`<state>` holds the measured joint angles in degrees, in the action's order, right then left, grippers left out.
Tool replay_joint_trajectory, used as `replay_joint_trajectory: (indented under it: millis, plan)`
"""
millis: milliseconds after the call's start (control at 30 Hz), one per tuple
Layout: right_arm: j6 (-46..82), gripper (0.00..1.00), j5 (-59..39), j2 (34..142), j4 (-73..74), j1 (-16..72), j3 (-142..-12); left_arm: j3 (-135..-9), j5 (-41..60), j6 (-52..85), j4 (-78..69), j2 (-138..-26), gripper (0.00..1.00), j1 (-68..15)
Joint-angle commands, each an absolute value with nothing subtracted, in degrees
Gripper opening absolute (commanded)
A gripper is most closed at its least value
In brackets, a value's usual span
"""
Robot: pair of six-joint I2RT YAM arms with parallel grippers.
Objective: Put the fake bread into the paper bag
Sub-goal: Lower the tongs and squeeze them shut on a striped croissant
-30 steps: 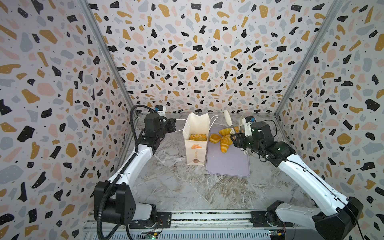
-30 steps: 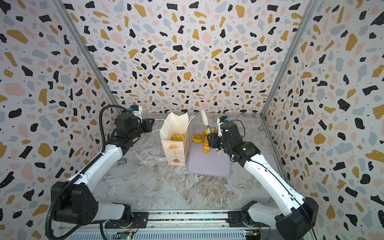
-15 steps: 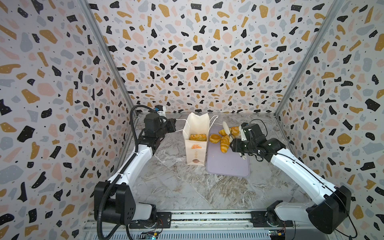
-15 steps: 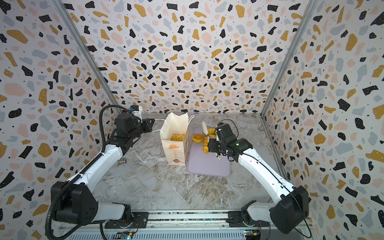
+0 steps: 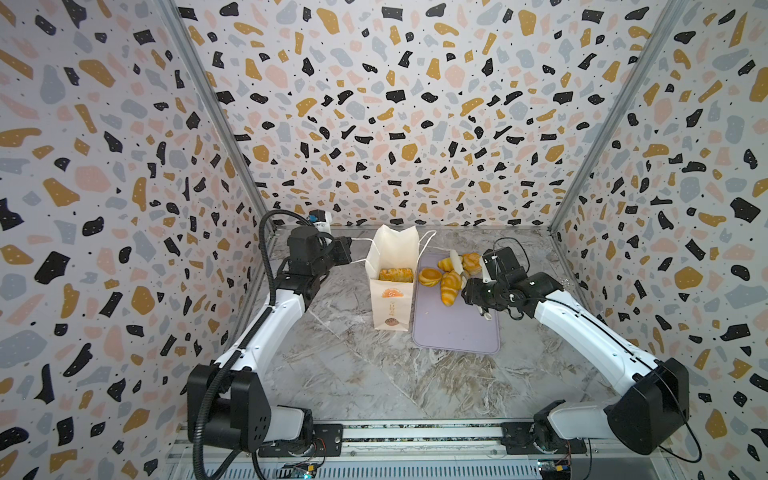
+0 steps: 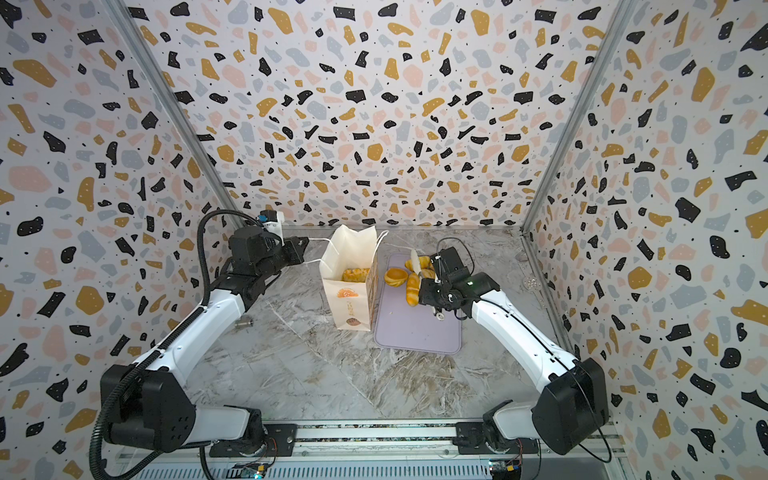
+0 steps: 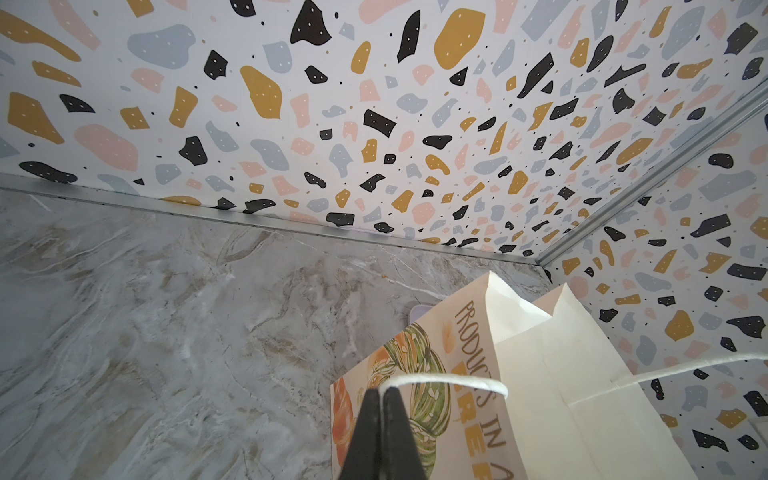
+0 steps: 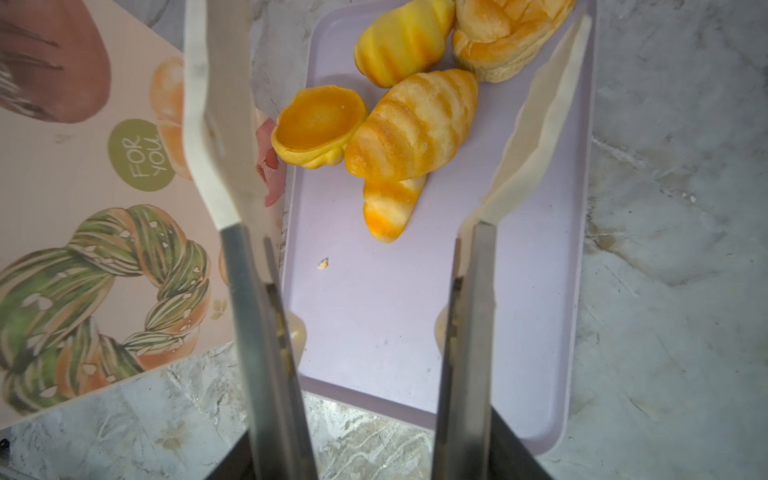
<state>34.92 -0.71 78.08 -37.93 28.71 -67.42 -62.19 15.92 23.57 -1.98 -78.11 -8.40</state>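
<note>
The paper bag stands upright and open on the marble table, with one fake bread showing inside its mouth. My left gripper is shut on the bag's white string handle, pulled out to the bag's left. On the lilac tray lie a round bun, striped rolls and further bread. My right gripper is part open around metal tongs whose white tips stand apart on either side of the rolls, holding nothing.
The tray lies right against the bag's right side. A small metal cylinder rests on the table by the left arm. A crumb lies on the tray. Patterned walls close in the back and both sides.
My right arm has shifted a little left and toward the front, bringing the tongs lower over the rolls on the tray. The left arm and the bag have not moved.
</note>
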Motion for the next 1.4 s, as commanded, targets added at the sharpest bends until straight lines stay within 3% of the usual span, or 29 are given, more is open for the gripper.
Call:
replay_joint_trajectory:
  millis: [0, 1367]
  plan:
    - [36.1, 0.59, 0.2, 78.3, -38.6, 28.5, -66.9, -63.2, 15.6, 22.9, -2.4, -76.9, 0.00, -8.6]
    - [33.3, 0.58, -2.7, 91.6, -32.2, 28.4, -68.8, -63.3, 16.0, 22.9, -2.3, -76.7, 0.00, -8.7]
